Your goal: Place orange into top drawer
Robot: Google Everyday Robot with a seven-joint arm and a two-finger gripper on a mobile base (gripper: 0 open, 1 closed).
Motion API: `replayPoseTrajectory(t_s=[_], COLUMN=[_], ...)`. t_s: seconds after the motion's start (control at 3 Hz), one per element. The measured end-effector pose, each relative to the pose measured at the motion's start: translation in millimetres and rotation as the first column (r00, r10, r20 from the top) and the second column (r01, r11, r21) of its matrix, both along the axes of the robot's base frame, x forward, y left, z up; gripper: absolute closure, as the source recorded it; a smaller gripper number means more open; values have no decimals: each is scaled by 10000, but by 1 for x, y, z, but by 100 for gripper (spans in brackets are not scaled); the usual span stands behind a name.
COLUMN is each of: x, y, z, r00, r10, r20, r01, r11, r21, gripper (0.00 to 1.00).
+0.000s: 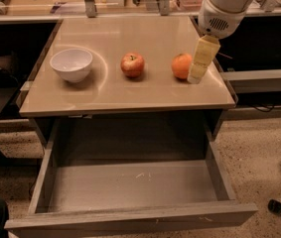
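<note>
Where the white arm (222, 11) reaches down from the upper right of the camera view, we see the gripper (195, 77) hanging over the right part of the tabletop (130, 90), its tip well above the surface. Its fingers (203, 56) show to us as one cream slab seen edge-on, tilted slightly, so we cannot tell whether they are spread or pressed together.

Just beside the fingers, on their left as we look, sits the orange (180, 66); it rests on the tabletop, and its right edge meets or slips behind the cream slab. We cannot tell whether the two touch. Farther left of the fingers, beyond the orange, stands a red-yellow apple (132, 65), upright with its stem up and apart from the orange. Well away from the fingers, near the left edge, we find a white bowl (71, 64), mouth up.

Below the fingers and nearer to us, the top drawer (130, 185) stands pulled far out from under the tabletop. We see its scuffed grey bottom with nothing lying on it, and its plain front panel runs along the lower edge of the view.
</note>
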State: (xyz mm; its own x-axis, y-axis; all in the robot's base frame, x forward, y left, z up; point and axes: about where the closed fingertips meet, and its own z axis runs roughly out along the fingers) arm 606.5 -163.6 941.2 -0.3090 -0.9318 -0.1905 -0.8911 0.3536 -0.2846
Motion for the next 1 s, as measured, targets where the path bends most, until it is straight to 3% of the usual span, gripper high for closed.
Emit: replayPoseTrajectory(t_s=[0.33,1.0], x=[35,88], y=[-19,-54], z=[-21,-59], r00=[9986,9881], r10=[-518,-1478], r20=[-94,-436], r01=[518,1512], r11=[9986,9844], r21=[51,902], gripper=[0,0])
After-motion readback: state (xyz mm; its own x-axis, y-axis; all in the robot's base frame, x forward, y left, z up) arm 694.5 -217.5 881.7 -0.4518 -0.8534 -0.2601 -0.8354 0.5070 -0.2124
